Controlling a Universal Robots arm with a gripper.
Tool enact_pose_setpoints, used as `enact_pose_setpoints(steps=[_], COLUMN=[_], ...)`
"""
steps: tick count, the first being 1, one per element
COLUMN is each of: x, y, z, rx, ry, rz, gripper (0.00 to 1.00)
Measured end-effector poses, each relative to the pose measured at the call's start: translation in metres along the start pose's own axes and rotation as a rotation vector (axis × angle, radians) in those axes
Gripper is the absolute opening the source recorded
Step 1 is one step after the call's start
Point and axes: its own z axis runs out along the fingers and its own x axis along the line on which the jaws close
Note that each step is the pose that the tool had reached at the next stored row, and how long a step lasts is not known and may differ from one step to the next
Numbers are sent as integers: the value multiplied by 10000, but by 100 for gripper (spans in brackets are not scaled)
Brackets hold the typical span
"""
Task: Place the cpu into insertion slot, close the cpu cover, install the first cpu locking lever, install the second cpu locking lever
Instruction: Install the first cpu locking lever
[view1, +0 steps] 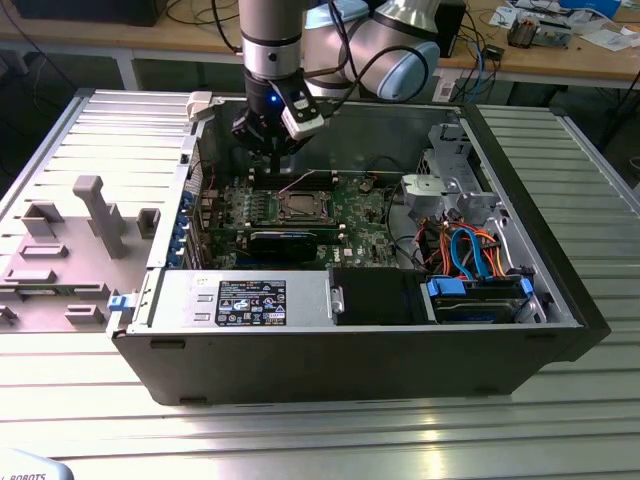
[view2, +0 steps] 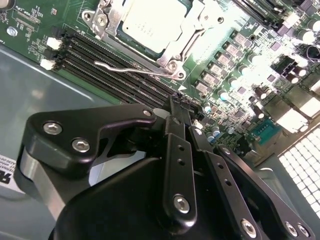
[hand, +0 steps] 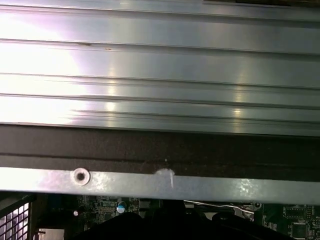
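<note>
The cpu (view2: 150, 22) lies in the insertion slot (view1: 304, 207) on the green board, its silvery top showing. The cpu cover (view2: 176, 50) sits down around it as a metal frame. A thin wire locking lever (view2: 131, 69) stands loose beside the socket, over the black memory slots, and is also seen in the first wrist view as a locking lever (hand: 220, 205). My gripper (view2: 179, 106) hangs just beyond the socket, near the board's far edge, as the gripper (view1: 268, 150) in the exterior view. Its black fingers (view2: 172, 131) are shut together with nothing between them.
The open computer case wall (hand: 150, 185) rises close behind my gripper. A power supply (view1: 245, 300) fills the case front, a drive cage with orange and blue cables (view1: 470, 250) the exterior view's right. A grey fixture tray (view1: 70, 250) lies on the slatted table at the left.
</note>
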Motion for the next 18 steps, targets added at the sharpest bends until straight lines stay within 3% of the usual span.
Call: enact_pose_setpoints(steps=[18], x=[0], y=[-1], z=[69], rx=[0], ry=[1], rz=[-21], gripper=[11])
